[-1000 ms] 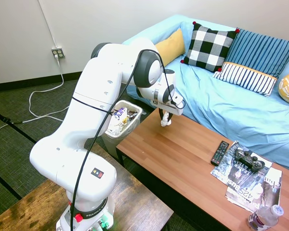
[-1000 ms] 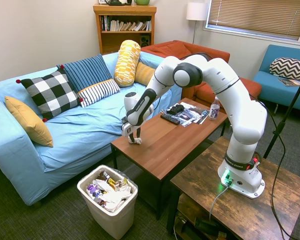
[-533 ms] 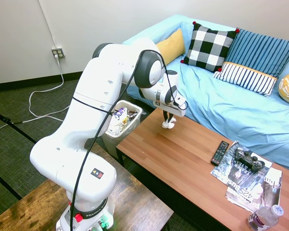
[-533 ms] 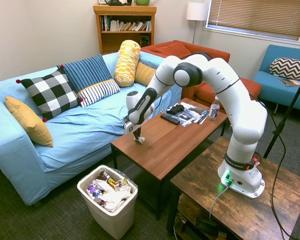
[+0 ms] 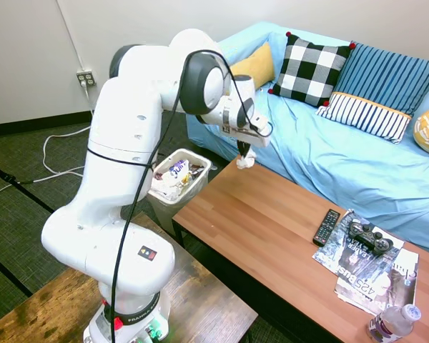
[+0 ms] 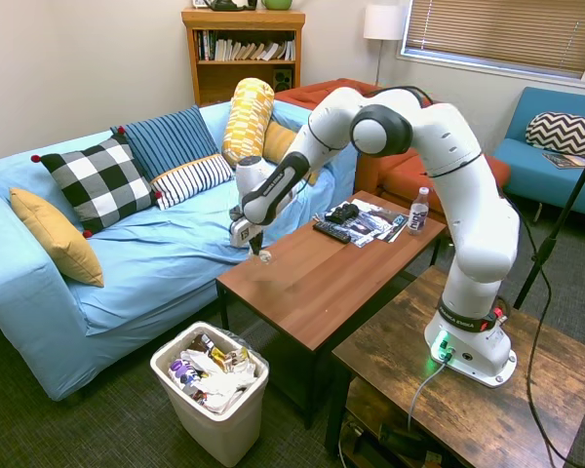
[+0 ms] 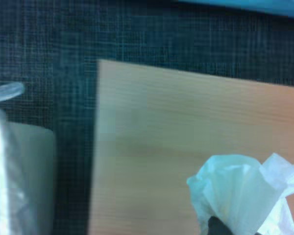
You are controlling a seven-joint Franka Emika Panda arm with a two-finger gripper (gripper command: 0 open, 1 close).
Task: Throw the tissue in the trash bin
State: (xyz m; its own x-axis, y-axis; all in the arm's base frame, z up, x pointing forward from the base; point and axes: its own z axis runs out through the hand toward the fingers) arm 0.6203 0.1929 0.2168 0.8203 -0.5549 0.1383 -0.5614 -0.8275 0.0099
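The tissue (image 5: 245,161), a small crumpled white wad, hangs above the far left corner of the wooden coffee table (image 5: 286,236), pinched in my gripper (image 5: 244,156), which is shut on it. From the other side the tissue (image 6: 263,256) dangles under the gripper (image 6: 260,251), clear of the tabletop. In the wrist view the tissue (image 7: 245,191) fills the lower right over the table corner. The trash bin (image 5: 177,180), whitish plastic and full of wrappers and paper, stands on the carpet beside the table's end; its rim (image 6: 166,375) shows below the gripper's level.
A blue sofa (image 5: 343,153) with several cushions runs along the far side of the table. A remote (image 5: 326,226), a game controller (image 5: 370,236), magazines (image 5: 372,271) and a water bottle (image 5: 393,323) lie at the table's right end. A darker wooden table (image 5: 193,293) bears the arm.
The gripper has lifted the tissue off the tabletop. The arm's upper links have swung up and left.
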